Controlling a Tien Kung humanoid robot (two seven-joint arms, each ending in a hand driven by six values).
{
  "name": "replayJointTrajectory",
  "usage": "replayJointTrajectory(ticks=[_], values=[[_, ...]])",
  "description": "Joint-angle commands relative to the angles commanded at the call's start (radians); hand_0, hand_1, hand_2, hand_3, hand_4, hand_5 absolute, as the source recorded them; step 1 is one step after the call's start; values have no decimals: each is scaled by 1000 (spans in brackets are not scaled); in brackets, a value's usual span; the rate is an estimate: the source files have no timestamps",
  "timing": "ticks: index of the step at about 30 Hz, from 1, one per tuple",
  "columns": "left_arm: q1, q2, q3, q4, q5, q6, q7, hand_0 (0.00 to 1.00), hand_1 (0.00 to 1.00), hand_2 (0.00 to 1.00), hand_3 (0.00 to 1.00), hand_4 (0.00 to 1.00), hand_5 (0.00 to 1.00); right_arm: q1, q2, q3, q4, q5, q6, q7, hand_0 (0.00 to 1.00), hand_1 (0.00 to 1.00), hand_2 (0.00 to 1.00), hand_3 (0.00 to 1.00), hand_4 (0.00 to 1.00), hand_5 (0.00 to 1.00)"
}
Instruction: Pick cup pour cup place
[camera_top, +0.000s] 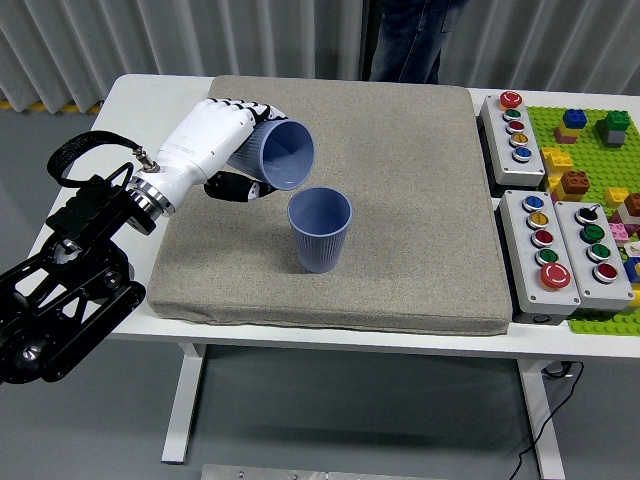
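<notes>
The tipped cup (277, 153) is blue and it is up in the air, held in the left hand (232, 150). The white fingers (243, 106) wrap around its back half, so the hand is grasping the cup. The cup lies almost on its side. Its long line runs from the hand toward the right and a little down, and its open mouth faces the standing cup (320, 229). That second blue cup stands upright on the grey mat (420, 200), just below and to the right of the tipped cup's mouth. The two cups look very near but I cannot tell if they touch. I think this is the pouring step, and the lip of the tipped cup needs to sit over the open top of the standing cup. Nothing can be seen inside either cup. The mat has lots of bare room to the right and at the front, so there is space to set the cup down after. The mat lies on the white worktop (150, 95). The button boxes (553, 245) and the green brick board (595, 130) are far off at the right edge, well out of the way. A person's legs (405, 40) show at the far side. The right hand is not in the picture.
</notes>
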Motion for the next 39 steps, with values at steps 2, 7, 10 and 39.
replayJointTrajectory(ticks=[2,7,10,39], values=[[-4,1,2,-2,17,1,3,582,536,540,540,757,41,1,0,0,0,0,0,0,640,601,509,582,2,2],[-14,4,15,-3,72,-2,10,582,535,540,540,757,42,3,-1,-2,-1,4,-1,1,640,602,509,582,2,2],[-18,4,19,-1,85,-5,14,582,534,540,540,757,44,4,0,-3,-1,9,-2,1,639,601,509,583,2,2],[-64,49,80,-33,101,-13,32,583,534,540,539,754,46,5,2,-10,0,20,-6,1,640,601,509,583,2,2]])
